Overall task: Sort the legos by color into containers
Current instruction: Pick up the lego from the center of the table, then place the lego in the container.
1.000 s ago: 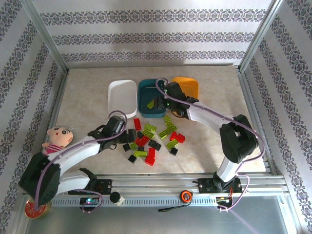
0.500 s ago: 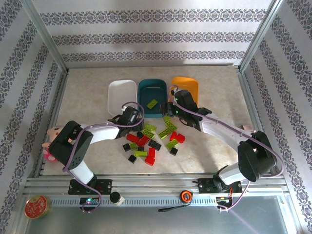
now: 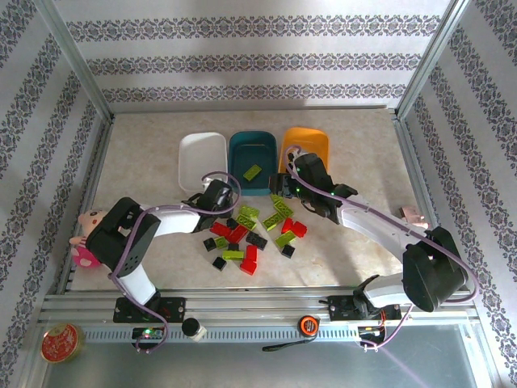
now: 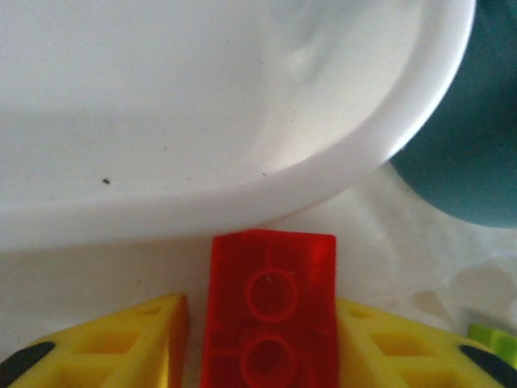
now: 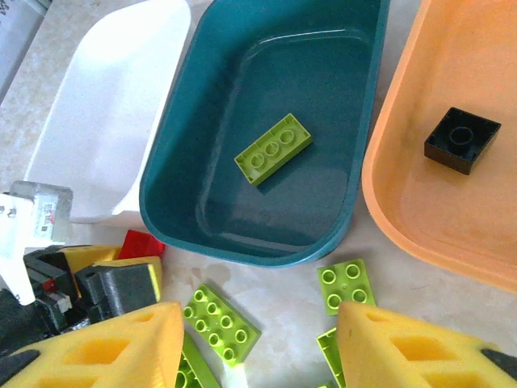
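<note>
Left fingers (image 4: 388, 343) now astride red lego (image 4: 271, 315) (wrist close-up)

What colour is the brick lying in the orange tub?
The brick is black, clearest in the right wrist view.

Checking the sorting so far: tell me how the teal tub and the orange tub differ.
Colour: the teal tub is dark, the orange tub bright. Contents: the teal tub holds a long lime green brick; the orange tub holds a square black brick. Both are shallow, round-cornered tubs standing side by side, each with one brick in view.
</note>
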### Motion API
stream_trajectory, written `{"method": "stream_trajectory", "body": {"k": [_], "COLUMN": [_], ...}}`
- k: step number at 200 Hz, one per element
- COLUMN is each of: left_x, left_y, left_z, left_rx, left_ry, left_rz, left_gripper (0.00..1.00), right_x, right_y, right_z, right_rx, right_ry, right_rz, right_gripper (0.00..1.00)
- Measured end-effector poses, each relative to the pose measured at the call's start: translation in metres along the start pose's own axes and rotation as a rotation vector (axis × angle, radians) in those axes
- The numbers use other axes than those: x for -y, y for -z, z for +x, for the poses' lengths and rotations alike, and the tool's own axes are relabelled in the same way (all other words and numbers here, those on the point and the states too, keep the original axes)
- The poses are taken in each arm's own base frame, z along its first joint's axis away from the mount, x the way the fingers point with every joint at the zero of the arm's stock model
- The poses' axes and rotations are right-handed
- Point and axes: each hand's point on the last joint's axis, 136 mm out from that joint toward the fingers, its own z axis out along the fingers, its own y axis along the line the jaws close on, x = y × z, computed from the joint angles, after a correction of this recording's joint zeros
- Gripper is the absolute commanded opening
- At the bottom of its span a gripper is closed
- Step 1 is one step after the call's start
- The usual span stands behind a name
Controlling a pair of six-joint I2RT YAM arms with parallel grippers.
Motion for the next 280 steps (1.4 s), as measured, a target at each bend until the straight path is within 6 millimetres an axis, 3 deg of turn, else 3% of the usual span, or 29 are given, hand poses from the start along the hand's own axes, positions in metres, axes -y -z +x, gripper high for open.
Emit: {"method": "stream_trajectory", "body": {"k": [42, 67, 102, 127, 147, 174, 198, 235, 259, 280], "left_x": [0.003, 0.010, 0.019, 0.018, 0.000, -0.015, -0.024, -0.035, -0.034, -0.036], "left_y": [0.022, 0.053, 0.113, 0.128, 0.108, 0.054, 0.005, -0.042, -0.062, -0.066], "left_z": [0.009, 0.000, -0.042, -0.089, -0.134, -0.166, -0.171, -0.170, -0.170, -0.169], "left_rx": [-0.007, 0.027, 0.149, 0.209, 0.232, 0.188, 0.122, 0.047, 0.010, -0.007], "left_ry": [0.026, 0.044, 0.076, 0.119, 0.193, 0.229, 0.230, 0.231, 0.225, 0.234], "left_rz": [0.078, 0.141, 0.221, 0.222, 0.167, 0.089, 0.039, -0.007, -0.012, -0.008], "left_gripper": [0.24, 0.23, 0.27, 0.27, 0.27, 0.27, 0.27, 0.33, 0.48, 0.62], "right_x": [0.002, 0.004, 0.008, 0.006, 0.006, 0.009, 0.010, 0.009, 0.016, 0.030], "right_y": [0.000, -0.001, 0.002, 0.007, 0.011, 0.017, 0.029, 0.046, 0.049, 0.047], "right_z": [0.001, 0.004, 0.011, 0.008, 0.008, 0.012, 0.015, 0.014, 0.028, 0.051], "right_rx": [0.002, 0.001, -0.004, 0.011, 0.019, 0.023, 0.034, 0.064, 0.036, -0.022], "right_ry": [0.000, -0.004, -0.009, -0.017, -0.026, -0.031, -0.030, -0.032, -0.047, -0.059], "right_rz": [0.004, 0.008, 0.012, 0.003, -0.002, 0.000, -0.006, -0.021, -0.005, 0.031], "right_gripper": [0.54, 0.54, 0.54, 0.54, 0.54, 0.54, 0.54, 0.56, 0.58, 0.60]}}
